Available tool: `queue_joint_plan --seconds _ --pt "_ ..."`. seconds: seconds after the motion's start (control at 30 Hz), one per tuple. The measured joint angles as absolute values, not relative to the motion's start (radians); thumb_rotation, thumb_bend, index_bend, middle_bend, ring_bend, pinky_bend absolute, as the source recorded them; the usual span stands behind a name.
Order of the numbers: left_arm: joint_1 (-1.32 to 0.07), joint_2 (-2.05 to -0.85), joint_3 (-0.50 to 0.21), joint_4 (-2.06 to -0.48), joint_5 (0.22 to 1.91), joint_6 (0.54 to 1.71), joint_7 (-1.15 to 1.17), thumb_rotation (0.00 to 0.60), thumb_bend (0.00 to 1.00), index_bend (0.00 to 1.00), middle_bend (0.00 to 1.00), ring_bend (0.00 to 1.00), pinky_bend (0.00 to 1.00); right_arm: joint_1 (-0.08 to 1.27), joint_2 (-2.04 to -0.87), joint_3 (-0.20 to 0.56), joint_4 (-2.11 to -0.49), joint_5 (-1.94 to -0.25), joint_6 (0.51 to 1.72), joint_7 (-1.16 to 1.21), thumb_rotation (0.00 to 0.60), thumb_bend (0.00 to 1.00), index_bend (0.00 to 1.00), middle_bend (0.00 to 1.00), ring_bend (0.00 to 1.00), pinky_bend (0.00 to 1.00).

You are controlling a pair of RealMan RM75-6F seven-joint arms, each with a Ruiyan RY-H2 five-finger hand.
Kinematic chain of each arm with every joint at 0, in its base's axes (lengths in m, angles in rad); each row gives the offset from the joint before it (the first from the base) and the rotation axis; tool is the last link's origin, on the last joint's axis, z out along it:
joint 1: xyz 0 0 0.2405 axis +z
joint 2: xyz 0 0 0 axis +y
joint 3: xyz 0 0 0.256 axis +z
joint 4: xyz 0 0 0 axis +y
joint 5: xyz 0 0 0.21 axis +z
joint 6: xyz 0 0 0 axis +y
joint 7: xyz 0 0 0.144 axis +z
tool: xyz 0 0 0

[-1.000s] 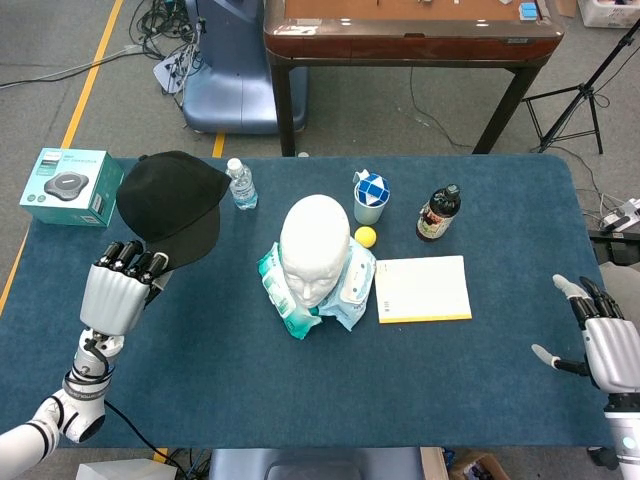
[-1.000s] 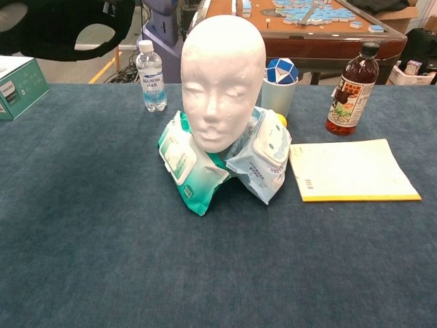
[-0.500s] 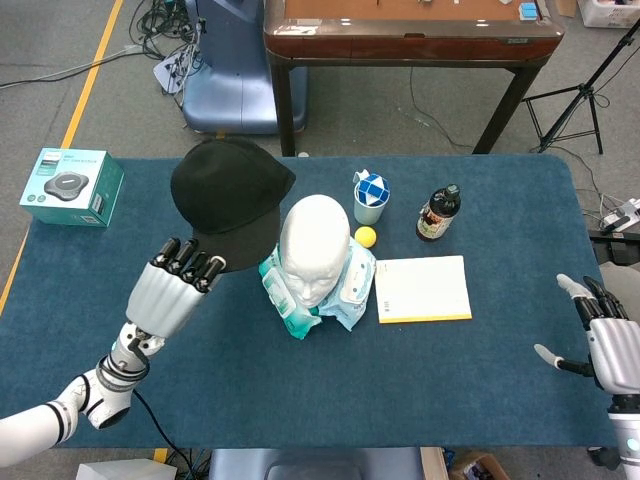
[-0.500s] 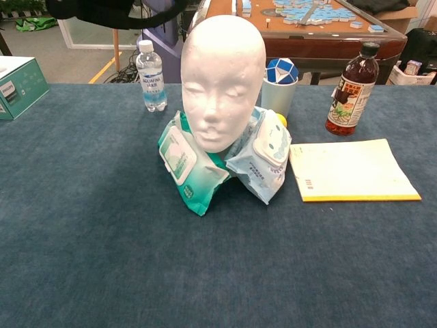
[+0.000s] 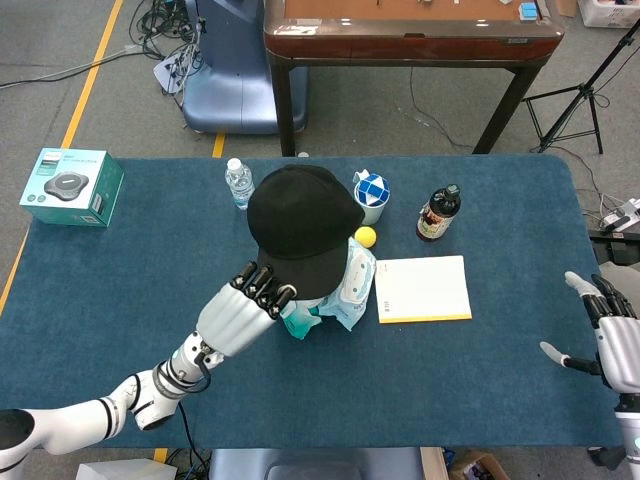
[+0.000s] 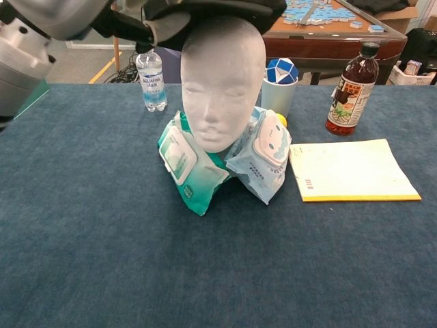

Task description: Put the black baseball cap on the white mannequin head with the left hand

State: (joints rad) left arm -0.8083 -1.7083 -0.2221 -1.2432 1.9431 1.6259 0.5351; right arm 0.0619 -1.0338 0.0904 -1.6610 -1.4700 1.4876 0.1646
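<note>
Black baseball cap (image 5: 303, 225), brim gripped by left hand (image 5: 243, 312), covers mannequin head (image 6: 222, 89).

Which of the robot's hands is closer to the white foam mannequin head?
Left. The left hand holds the black baseball cap over the mannequin head; the right hand hovers at the table's right edge.

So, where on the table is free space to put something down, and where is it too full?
Bare cloth lies along the near edge of the table, in front of the yellow notepad; between the teal box and the water bottle; and right of the brown bottle. It is crowded around the mannequin head: wipes packs, cup, yellow ball.
</note>
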Motion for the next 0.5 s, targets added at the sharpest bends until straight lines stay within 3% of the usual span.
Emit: queue_joint_plan --seconds 0.3,0.5 --pt "-0.829 -1.775 -0.158 -1.175 1.982 1.597 0.523 0.6 0.31 0.83 0.87 0.57 0.68 0.061 -1.031 0.095 -1.655 -1.461 1.484 0.177 0.6 0.0 0.09 0.21 0.08 0.14" --pt "-0.796 -1.765 -0.096 -1.186 1.976 1.552 0.533 0.6 0.31 0.68 0.78 0.51 0.66 0.062 -1.032 0.097 -1.654 -1.457 1.48 0.177 0.6 0.0 0.09 0.21 0.08 0.14"
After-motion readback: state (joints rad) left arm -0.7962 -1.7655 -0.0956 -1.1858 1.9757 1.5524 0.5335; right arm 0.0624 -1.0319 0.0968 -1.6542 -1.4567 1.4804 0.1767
